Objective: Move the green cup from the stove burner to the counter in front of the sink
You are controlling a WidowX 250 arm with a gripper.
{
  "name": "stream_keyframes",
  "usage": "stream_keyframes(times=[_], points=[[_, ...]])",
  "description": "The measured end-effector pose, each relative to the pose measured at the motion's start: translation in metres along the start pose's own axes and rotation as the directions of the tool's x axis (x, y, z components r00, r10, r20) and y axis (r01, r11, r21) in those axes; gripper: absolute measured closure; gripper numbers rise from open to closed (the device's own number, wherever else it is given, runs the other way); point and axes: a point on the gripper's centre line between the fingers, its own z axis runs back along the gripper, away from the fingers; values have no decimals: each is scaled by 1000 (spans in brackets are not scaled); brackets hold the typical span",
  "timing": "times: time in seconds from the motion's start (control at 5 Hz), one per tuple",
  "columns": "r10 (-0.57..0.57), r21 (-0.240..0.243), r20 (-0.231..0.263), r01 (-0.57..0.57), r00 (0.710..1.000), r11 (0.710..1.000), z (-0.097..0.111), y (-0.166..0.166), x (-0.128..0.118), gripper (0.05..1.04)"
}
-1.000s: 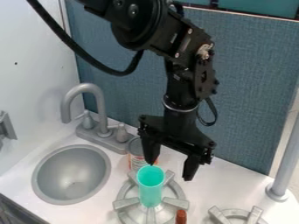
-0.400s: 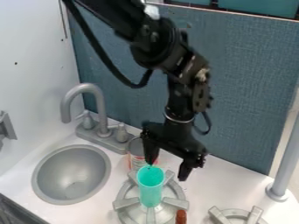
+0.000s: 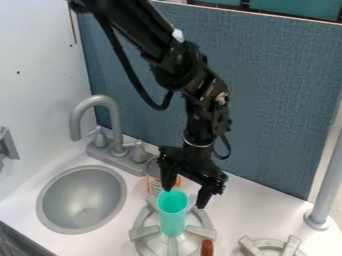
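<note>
My end effector (image 3: 184,198) hangs with fingers spread near the rim of the turquoise cup (image 3: 172,219), which stands on a burner (image 3: 143,233), a can (image 3: 153,185) behind it

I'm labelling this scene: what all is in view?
stove burners: 2, grey, bottom
cup: 1, teal, on one burner
can: 1, grey-orange, behind the cup
unclear object: 1, brown, bottom edge
sink: 1, grey, left
faucet: 1, grey, behind sink
faucet handles: 2, grey, beside faucet
fixture: 1, grey, left edge
pole: 1, grey, right
partition: 1, blue, back
wall: 1, white, left
countertop: 1, white, centre
panels: 2, teal, top edge
cabinet: 1, dark, lower left
robot arm: 1, black, from top
gripper: 1, black, fingers apart near cup
</note>
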Motion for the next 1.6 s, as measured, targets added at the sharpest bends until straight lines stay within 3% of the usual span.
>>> stream_keyframes(times=[0.2,0.4,0.8,1.0,1.2,1.4,1.6], points=[[14,16,-52,-13,999,1000,-9,2,-4,83],[26,39,-71,-23,997,999,-9,6,-7,83],[1,-31,-12,-2,1000,1000,-19,-3,-1,83],[-9,-64,-16,8,1000,998,-27,-8,-1,83],[-5,-45,-60,2,998,999,-38,-7,-5,83],[5,-40,-83,-8,997,999,-46,-8,-6,165],[-3,-50,-68,-1,998,999,-48,-10,-3,423]])
